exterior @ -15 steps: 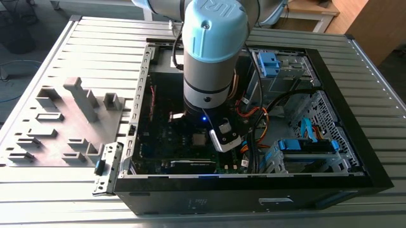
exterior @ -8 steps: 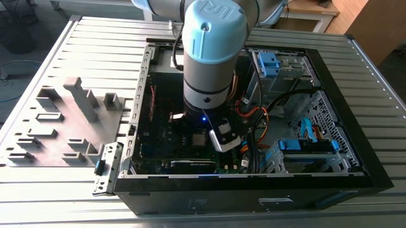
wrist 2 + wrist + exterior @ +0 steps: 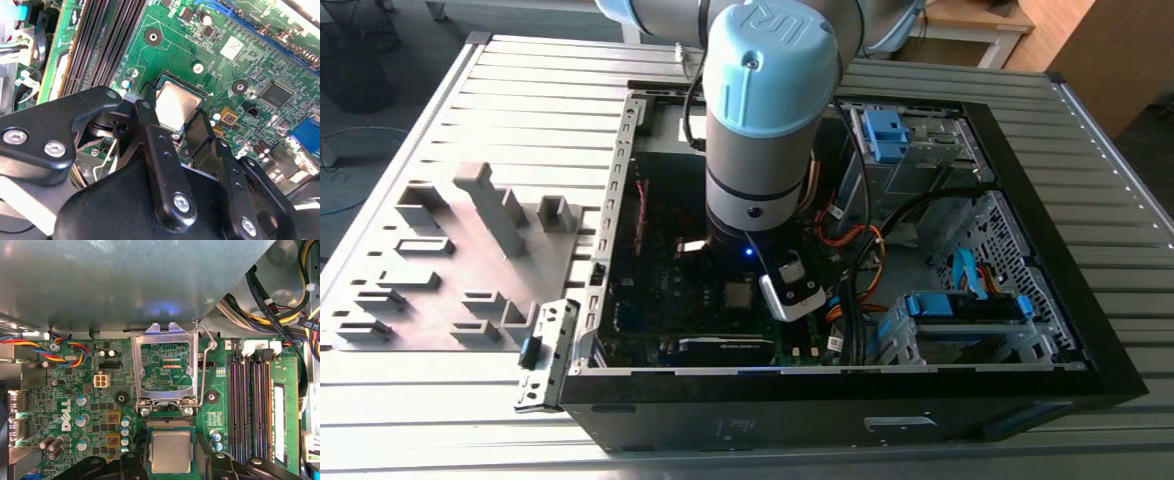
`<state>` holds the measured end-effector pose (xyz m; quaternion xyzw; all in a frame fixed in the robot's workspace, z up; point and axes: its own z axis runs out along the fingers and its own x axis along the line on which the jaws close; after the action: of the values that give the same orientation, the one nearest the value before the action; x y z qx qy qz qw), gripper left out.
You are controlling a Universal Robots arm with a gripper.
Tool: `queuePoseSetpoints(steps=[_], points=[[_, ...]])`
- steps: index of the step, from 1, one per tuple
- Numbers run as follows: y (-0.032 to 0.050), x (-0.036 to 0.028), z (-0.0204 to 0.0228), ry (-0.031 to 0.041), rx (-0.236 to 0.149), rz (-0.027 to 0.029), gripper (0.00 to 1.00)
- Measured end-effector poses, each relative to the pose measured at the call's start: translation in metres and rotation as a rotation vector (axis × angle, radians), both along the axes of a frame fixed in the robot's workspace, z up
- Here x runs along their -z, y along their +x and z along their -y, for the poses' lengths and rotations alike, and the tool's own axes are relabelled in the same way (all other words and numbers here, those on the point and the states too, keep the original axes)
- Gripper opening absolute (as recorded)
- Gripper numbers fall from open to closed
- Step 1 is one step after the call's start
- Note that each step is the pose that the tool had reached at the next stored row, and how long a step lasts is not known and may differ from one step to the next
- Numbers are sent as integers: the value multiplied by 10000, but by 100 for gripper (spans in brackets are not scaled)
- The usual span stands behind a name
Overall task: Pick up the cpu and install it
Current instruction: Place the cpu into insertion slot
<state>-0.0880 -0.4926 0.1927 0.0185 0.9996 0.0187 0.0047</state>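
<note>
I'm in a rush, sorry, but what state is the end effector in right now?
End effector: down at the green board; partly open, with the chip between its fingers.

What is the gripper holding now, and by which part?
The cpu, by its edges: the gripper straddles it just over the motherboard.

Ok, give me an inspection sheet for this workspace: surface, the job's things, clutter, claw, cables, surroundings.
Surface: slatted metal table carrying an open computer case.
Job's things: chip is held in the claw just over the green board, next to a metal frame that is flipped open.
Clutter: grey holder tray beside the case, on the exterior view's left.
Claw: claw down over the chip.
Cables: orange and black cables inside the case; coloured wires on the board.
Surroundings: wooden furniture beyond the table.
</note>
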Motion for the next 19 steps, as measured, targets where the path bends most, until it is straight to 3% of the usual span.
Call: queuePoseSetpoints(steps=[19], points=[[-33,34,-3,3,0,3,47]])
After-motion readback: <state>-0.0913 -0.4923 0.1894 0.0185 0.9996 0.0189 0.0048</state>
